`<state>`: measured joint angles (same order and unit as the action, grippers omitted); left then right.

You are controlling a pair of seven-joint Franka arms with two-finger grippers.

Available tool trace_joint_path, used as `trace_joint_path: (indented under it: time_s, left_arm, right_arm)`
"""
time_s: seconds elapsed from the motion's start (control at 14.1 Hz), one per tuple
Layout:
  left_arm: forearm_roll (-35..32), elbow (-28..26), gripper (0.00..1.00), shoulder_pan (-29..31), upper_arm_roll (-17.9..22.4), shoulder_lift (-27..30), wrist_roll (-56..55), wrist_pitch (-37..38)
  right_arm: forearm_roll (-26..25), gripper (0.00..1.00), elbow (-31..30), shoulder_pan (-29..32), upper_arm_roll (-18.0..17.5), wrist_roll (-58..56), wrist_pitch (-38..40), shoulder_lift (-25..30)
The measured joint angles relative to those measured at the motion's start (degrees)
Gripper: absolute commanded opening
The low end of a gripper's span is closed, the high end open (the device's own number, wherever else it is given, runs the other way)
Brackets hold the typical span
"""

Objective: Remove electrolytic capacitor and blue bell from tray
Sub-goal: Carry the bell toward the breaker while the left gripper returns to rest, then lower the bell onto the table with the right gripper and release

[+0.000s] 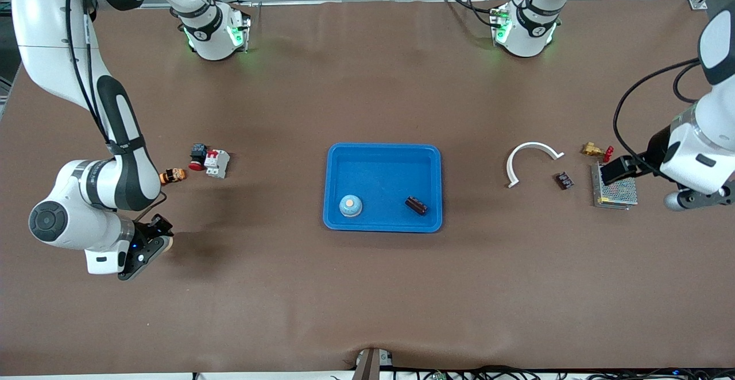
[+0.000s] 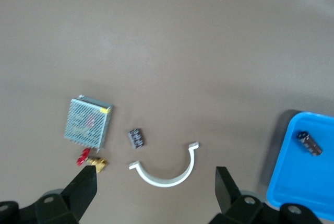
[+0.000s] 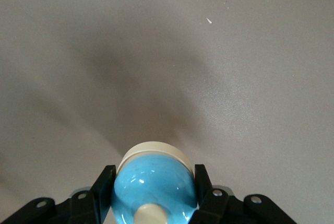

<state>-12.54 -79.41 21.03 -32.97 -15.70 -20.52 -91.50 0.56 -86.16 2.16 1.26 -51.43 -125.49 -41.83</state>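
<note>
Tray: the blue tray (image 1: pixel 383 151) lies at the centre of the front view on the brown worktop (image 1: pixel 367 288).
Electrolytic capacitor: the dark electrolytic capacitor (image 1: pixel 416 205) lies on its side in the lower part of the tray, toward the left arm's end. It is not yet removed.
Blue bell: the blue bell (image 3: pixel 154 185), a glossy blue dome with a cream base and knob, sits between the jaws of the right pincer.
Second bell: a second bell (image 1: pixel 350 205) of the same look sits in the lower part of the tray, toward the right arm's end. It is well apart from the capacitor.
Right pincer: the right pincer (image 1: pixel 150 242) is low in the front view at the right arm's end. It is closed on the blue bell over bare worktop, well away from the tray.
Left pincer: the left pincer (image 2: pixel 156 170) has its jaws wide and holds nothing. It hangs over the mesh metal box (image 1: pixel 614 190) at the left arm's end; this arm is on the move.
Nearby parts: a white curved clip (image 1: pixel 531 159), a small dark chip (image 1: pixel 564 181) and a brass fitting (image 1: pixel 591 150) lie beside the mesh box.
Progress: roughly halfway, as I judge it. One bell is out but not yet set down.
Left to do: release the held bell, then lift out the capacitor. Whether the second bell must also go, I cannot tell.
</note>
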Motion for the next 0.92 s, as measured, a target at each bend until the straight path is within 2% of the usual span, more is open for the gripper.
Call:
trace_joint_path:
  time_s: [0.28,0.5,0.64,0.92]
  left_arm:
    - [5.94,-1.10,1.00,-13.65,17.25,5.81,6.85,2.03]
    - [9.58,-4.93,1.00,-20.28,26.77,10.68,10.70,2.37]
    - [10.40,-8.22,1.00,-21.86,29.58,14.03,12.38,2.45]
    - [10.58,-10.64,1.00,-22.23,30.48,17.23,13.14,3.80]
  right_arm:
    - [-0.01,0.54,-0.09,0.56,0.01,-1.12,-2.02,-1.74]
    - [-0.01,0.54,-0.12,0.67,0.01,-1.77,-3.20,-2.44]
    - [-0.01,0.54,-0.16,0.73,0.01,-2.07,-4.32,-2.86]
    - [-0.01,0.54,-0.17,0.77,0.01,-2.23,-5.73,-3.79]
